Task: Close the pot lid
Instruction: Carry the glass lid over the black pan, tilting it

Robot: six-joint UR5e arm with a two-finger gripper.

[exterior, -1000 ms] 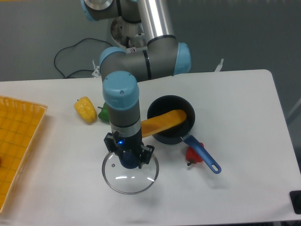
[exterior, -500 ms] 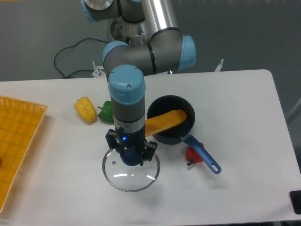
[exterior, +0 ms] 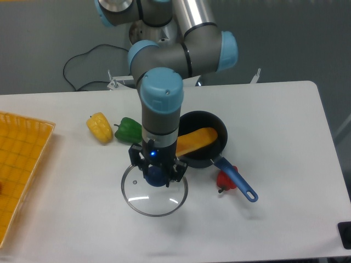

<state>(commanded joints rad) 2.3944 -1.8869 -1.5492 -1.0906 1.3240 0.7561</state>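
Observation:
The lid (exterior: 154, 196) is a clear glass disc with a metal rim and a blue knob, held well above the white table, left of the pot. My gripper (exterior: 156, 174) points straight down and is shut on the lid's blue knob. The pot (exterior: 201, 139) is a small black saucepan with a long blue handle (exterior: 236, 179) pointing to the lower right. A long yellow-orange vegetable (exterior: 196, 140) lies slanted in the pot and sticks out over its left rim. The lid's right edge is close to the pot's left side.
A yellow pepper (exterior: 100, 127) and a green pepper (exterior: 129, 130) lie left of the arm. A red pepper (exterior: 225, 179) rests beside the pot handle. An orange tray (exterior: 19, 164) occupies the left table edge. A black cable (exterior: 82, 68) runs behind the table.
The arm has carried the lid to the right and a little up, toward the pot. The green pepper, partly hidden behind the arm before, now shows fully.

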